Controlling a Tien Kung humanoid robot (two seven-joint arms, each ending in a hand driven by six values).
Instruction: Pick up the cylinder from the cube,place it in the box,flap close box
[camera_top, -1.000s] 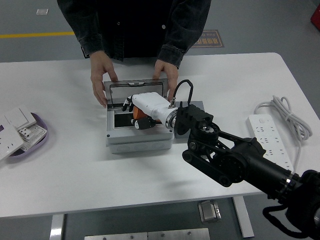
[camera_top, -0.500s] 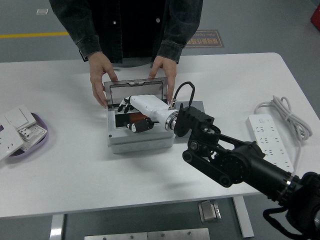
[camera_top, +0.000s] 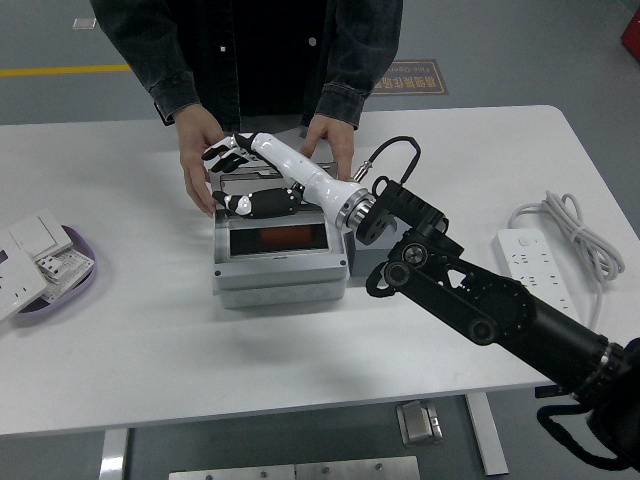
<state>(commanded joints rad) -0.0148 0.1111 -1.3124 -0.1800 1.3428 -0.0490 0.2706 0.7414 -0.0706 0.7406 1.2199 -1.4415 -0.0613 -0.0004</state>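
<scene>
The right arm (camera_top: 480, 305) is built of black, rounded joint housings. A white forearm shell is joined to it by a silver ring. The right hand (camera_top: 240, 175) is white with black finger segments. A black cable (camera_top: 392, 152) is looped at the wrist. Dark denim sleeves (camera_top: 345, 75) with buttoned cuffs are worn by the person.

White table (camera_top: 150, 330) carrying everything. Grey box (camera_top: 280, 268) sitting just below and in front of robot's right hand (camera_top: 245, 180). Grey cube (camera_top: 375, 255) lying just right of box, under that arm's wrist. White power strip (camera_top: 545, 275) with coiled cable lying well off to hand's right. Purple tray (camera_top: 60, 290) holding white switch plates sitting far left of hand, at table edge.
</scene>
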